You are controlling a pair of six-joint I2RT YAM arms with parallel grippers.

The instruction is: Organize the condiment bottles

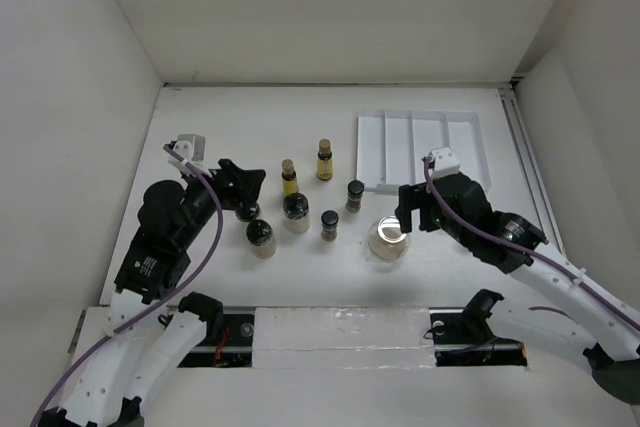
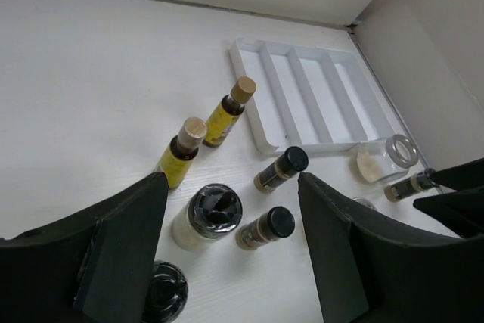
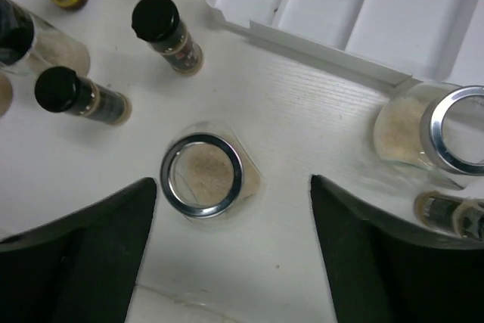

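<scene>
My left gripper (image 1: 243, 194) is open and empty, hovering left of the group of bottles. Two slim yellow bottles (image 1: 289, 177) (image 1: 324, 160) stand at the back. Two dark black-capped spice jars (image 1: 355, 195) (image 1: 329, 224) stand right of two wider pale black-lidded jars (image 1: 296, 213) (image 1: 261, 238). My right gripper (image 1: 408, 212) is open and empty, just above and right of a silver-lidded jar (image 3: 201, 175). A second silver-lidded jar (image 3: 442, 132) and another spice jar (image 3: 448, 214) show by the right finger in the right wrist view; my right arm hides them from above.
The white divided tray (image 1: 362, 152) lies at the back right with nothing in its compartments, and shows in the left wrist view (image 2: 261, 122) too. White walls close in the table on the left, back and right.
</scene>
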